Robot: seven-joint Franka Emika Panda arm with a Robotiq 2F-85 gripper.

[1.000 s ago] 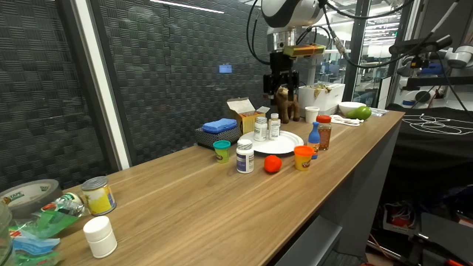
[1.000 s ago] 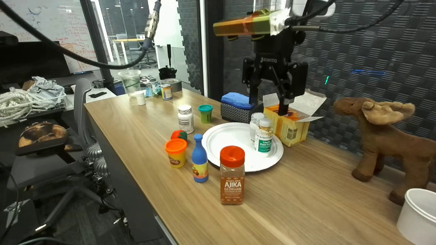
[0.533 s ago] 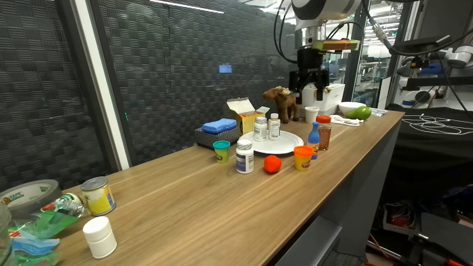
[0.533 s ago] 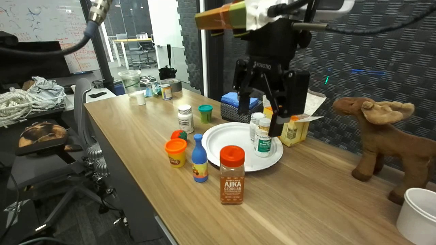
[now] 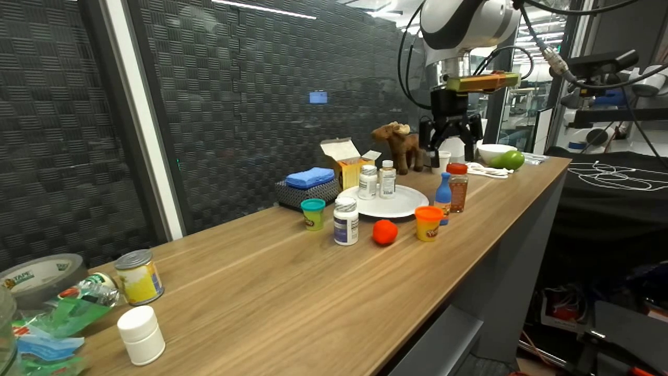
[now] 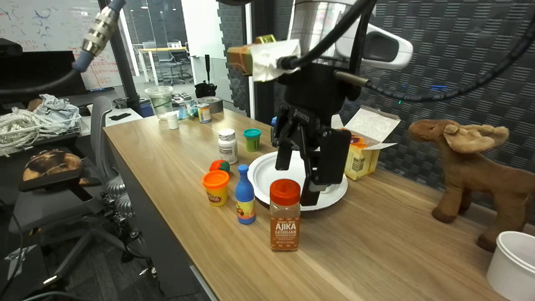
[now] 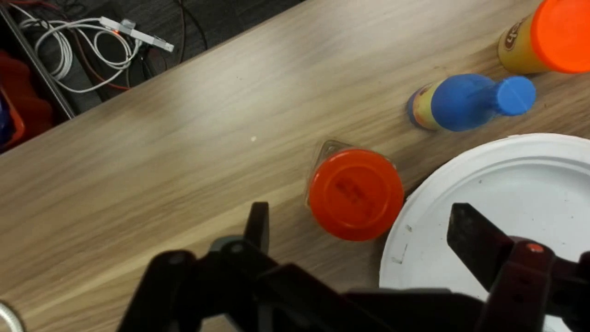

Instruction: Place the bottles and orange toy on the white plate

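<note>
A wood-grained table (image 5: 250, 292) is set with a white plate (image 7: 428, 240), around part of whose rim are ranged, in order, a red-lidded spice bottle (image 6: 285, 230), a blue bottle (image 6: 245, 194), an orange-lidded yellow tub (image 5: 428, 227), an orange toy (image 5: 385, 232), a white bottle (image 5: 346, 223) and a green tub (image 5: 313, 215). Near the plate are placed a yellow open box (image 6: 361, 163) and a patterned box (image 5: 308, 195), with a brown plush moose (image 6: 480, 173), a white cup (image 6: 512, 267) and a white cord (image 5: 490, 170) set farther off. At the table's end, well apart from the plate, a can (image 5: 139, 279), a squat white jar (image 5: 142, 337) and a roll of tape (image 5: 52, 284) are grouped.
</note>
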